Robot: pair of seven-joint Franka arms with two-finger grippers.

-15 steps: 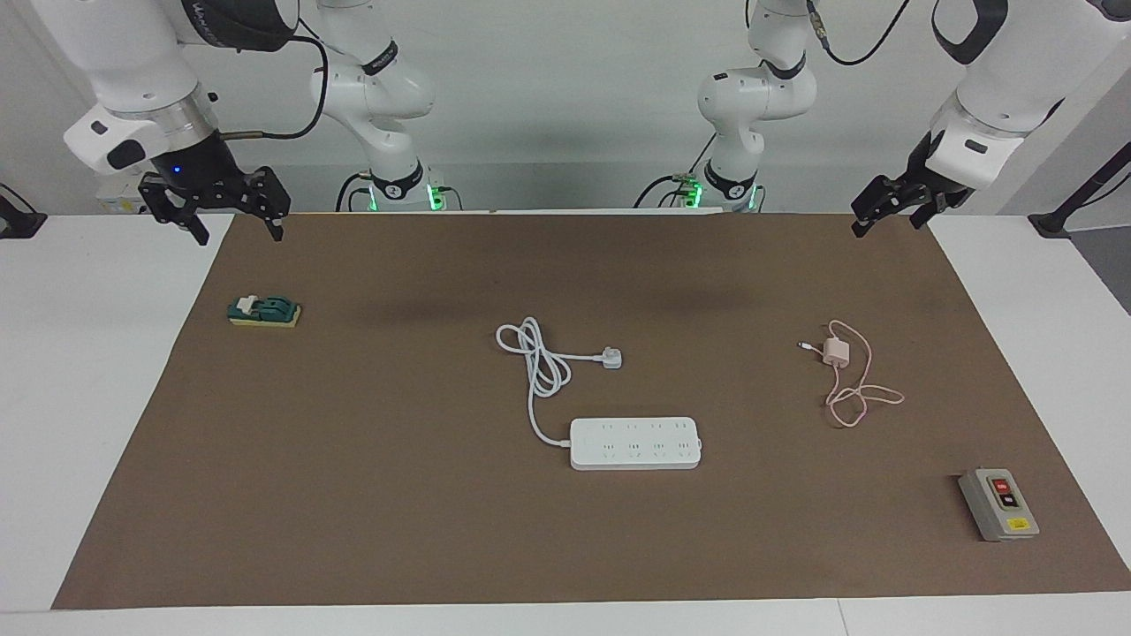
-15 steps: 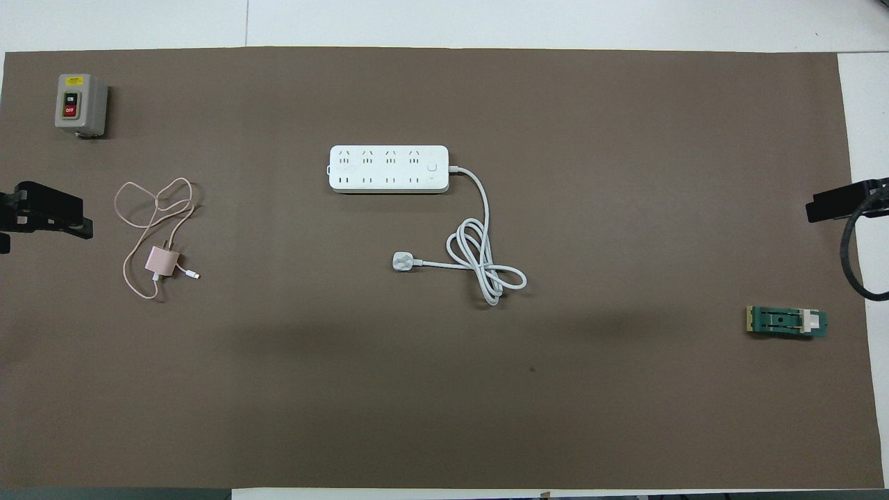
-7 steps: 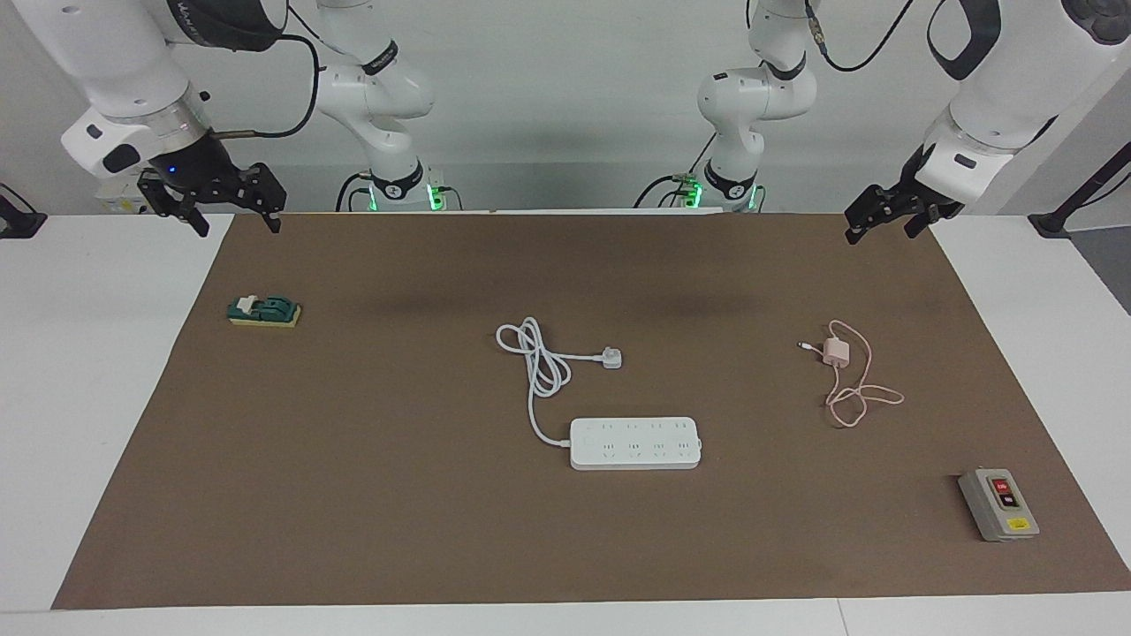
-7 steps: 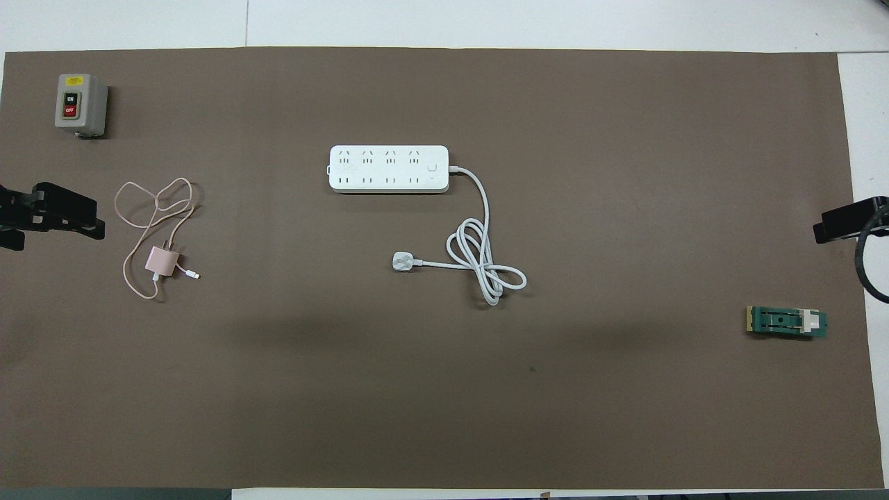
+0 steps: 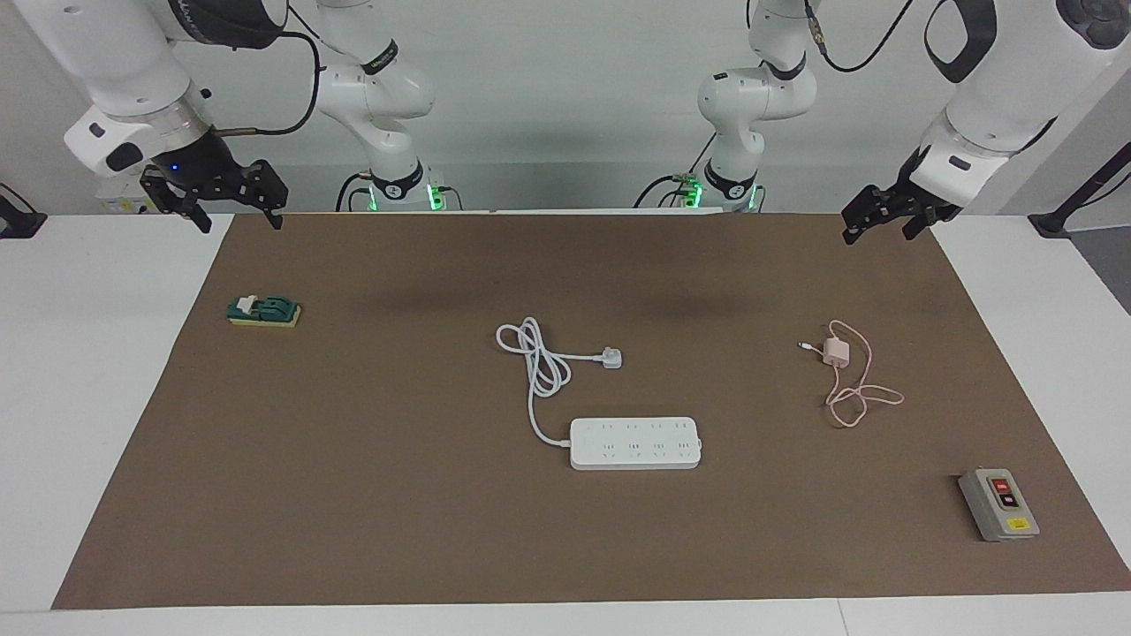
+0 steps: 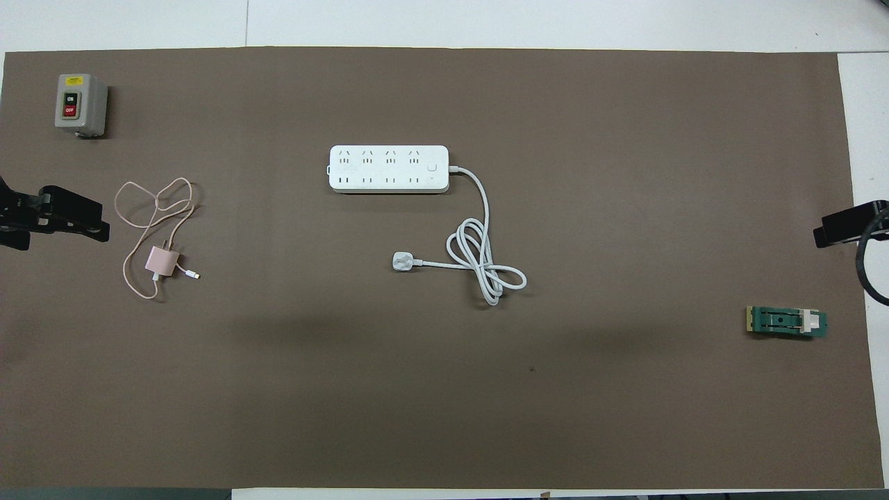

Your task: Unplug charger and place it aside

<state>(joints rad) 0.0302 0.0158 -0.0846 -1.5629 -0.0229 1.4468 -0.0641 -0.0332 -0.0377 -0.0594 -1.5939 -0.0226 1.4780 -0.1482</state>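
Charger [image 5: 836, 353] lay on the brown mat [image 5: 442, 530], toward the left arm's end of the table, its thin pink cable [image 5: 861, 397] looped loosely beside it, on the side away from the robots. It was not plugged into anything; the cable's small white tip lay free on the mat.

Power strip [image 5: 635, 442] sat near the mat's middle, well apart from the charger, sockets bare. Its thick white cord [image 5: 539, 362] coiled nearer to the robots, with the white plug [image 5: 611, 358] lying loose at the end.

Grey switch box [image 5: 998, 504] stood at the mat's corner at the left arm's end, farther from the robots than the charger. Green block [image 5: 264, 310] lay toward the right arm's end.

Left gripper [image 5: 876, 220] hung in the air over the mat's edge at the left arm's end, jaws apart, holding nothing. Right gripper [image 5: 237, 217] hung over the mat's edge at the right arm's end, jaws spread, also holding nothing.
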